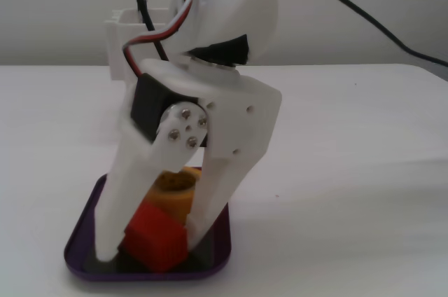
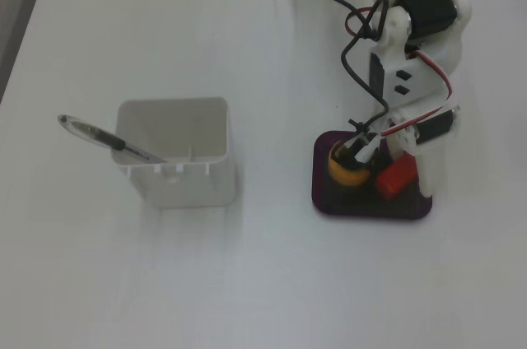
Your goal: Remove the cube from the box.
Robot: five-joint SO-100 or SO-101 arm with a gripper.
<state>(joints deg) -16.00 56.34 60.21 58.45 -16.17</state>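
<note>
Cube (image 1: 155, 237): one red block is seen, lying inside the purple box (image 1: 82, 237), on the dark floor of that tray. In the low fixed view one corner edge is turned toward the camera, so the block sits skewed to the tray's sides. In the high fixed view the cube (image 2: 396, 178) has its long axis running roughly from 8 o'clock to 2 o'clock, with the upper end toward the arm. It occupies the right half of the box (image 2: 329, 205) in that view, about 3 o'clock of the tray centre.

One yellow tape roll (image 1: 173, 199) is noted in the same tray, standing with its hole upward, just behind the cube and touching or nearly touching it in the low view. In the high view the roll (image 2: 346, 169) lies at 9 o'clock of the cube.

Gripper (image 1: 147, 241): the two white fingers are partly open and lowered into the tray, one on either side of the cube. The right-hand finger in the low view appears pressed against the block; contact of the other cannot be told. The cube rests on the floor, not lifted.

One tall white square container (image 2: 177, 160) is recorded well apart at 9 o'clock of the box, with one pen (image 2: 107, 140) leaning out of it over its left rim. All things stand on one white table (image 2: 247, 283).
</note>
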